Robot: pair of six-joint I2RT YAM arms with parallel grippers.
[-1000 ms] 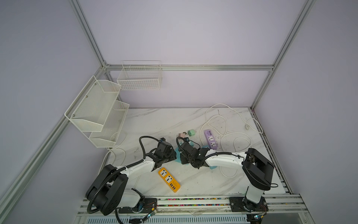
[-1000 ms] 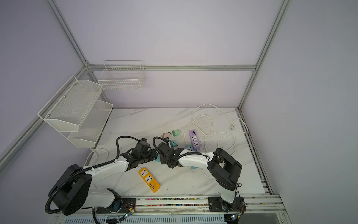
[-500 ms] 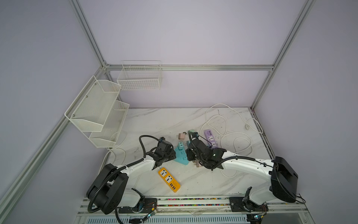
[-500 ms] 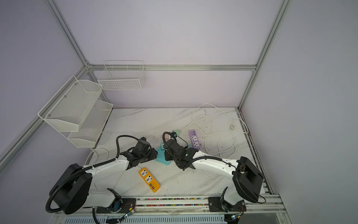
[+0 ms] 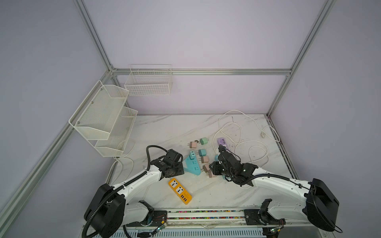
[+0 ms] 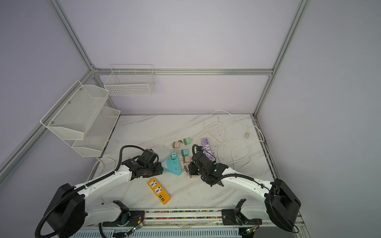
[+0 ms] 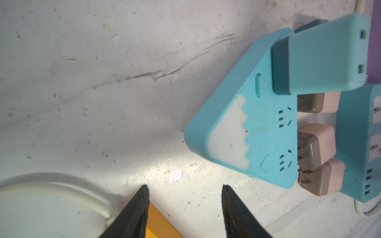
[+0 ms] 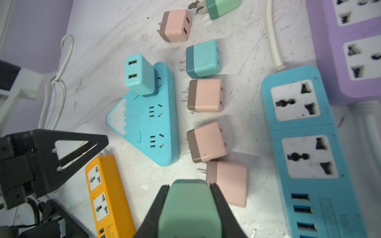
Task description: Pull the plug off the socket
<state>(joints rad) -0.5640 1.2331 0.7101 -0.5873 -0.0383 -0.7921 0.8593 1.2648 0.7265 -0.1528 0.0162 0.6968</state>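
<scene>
Withdrawn from the smooth teal triangular socket, right gripper clamps a rounded green plug — left gripper half-open, empty.

A lab test cell — bare aluminium frame, blank lilac walls, marble-look bench.

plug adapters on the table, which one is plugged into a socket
The light-blue plug standing in the triangular blue socket. The others lie loose on the table, and the right pincer holds a green plug.

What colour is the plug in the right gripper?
The plug is green, clearest in the right wrist view.
</scene>
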